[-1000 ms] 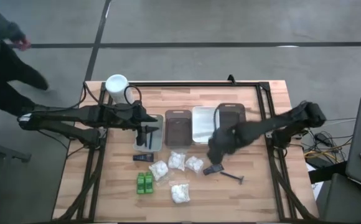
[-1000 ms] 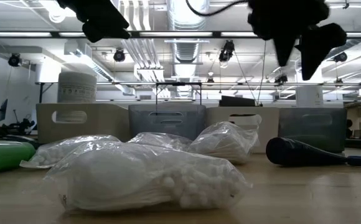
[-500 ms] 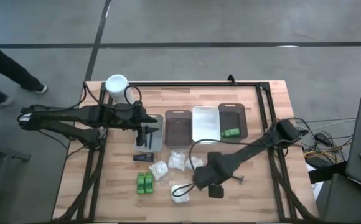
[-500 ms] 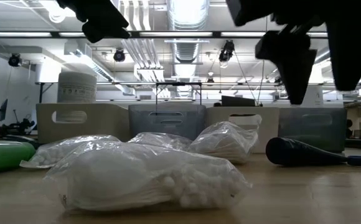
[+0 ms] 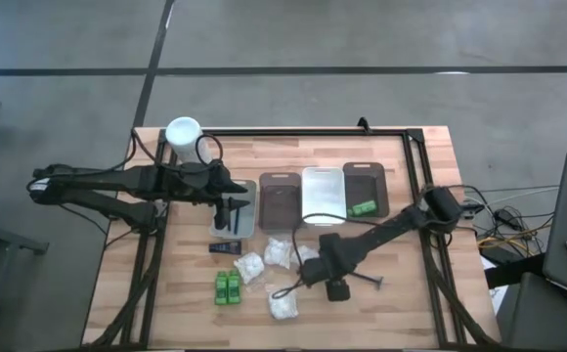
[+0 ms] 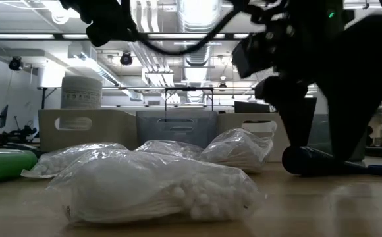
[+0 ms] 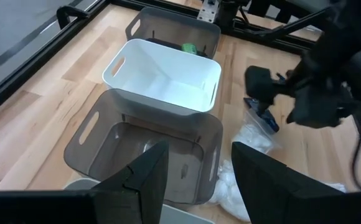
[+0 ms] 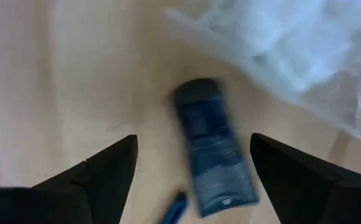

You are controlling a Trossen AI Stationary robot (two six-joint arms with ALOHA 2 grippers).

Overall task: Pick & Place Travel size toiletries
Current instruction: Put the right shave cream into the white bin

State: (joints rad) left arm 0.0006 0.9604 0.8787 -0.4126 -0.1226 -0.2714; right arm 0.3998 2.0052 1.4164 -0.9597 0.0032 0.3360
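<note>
My right gripper [image 5: 334,286] hangs open, low over the table's near middle. Its fingers stand on either side of a short black tube [image 8: 213,155] lying flat on the wood, the tube [image 6: 313,161] showing below them in the low view. A thin dark razor [image 5: 367,281] lies just to its right. Several white packets [image 5: 279,252] and green bottles [image 5: 227,286] lie to its left, with another black tube [image 5: 225,247]. One green bottle [image 5: 364,208] lies in the rightmost brown tray. My left gripper [image 7: 199,146] waits open above the grey tray [image 5: 247,191].
Four trays stand in a row at the table's middle: grey, brown [image 5: 280,200], white [image 5: 323,196] and brown [image 5: 365,186]. A tall white cylinder [image 5: 183,132] stands at the far left corner. A black frame rail runs along the far and right edges.
My right gripper has swung from beside the rightmost brown tray toward the near edge and come down over the black tube, staying open. With the arm moved away, a green bottle shows in that tray. A person beyond the table's left has walked almost out of view.
</note>
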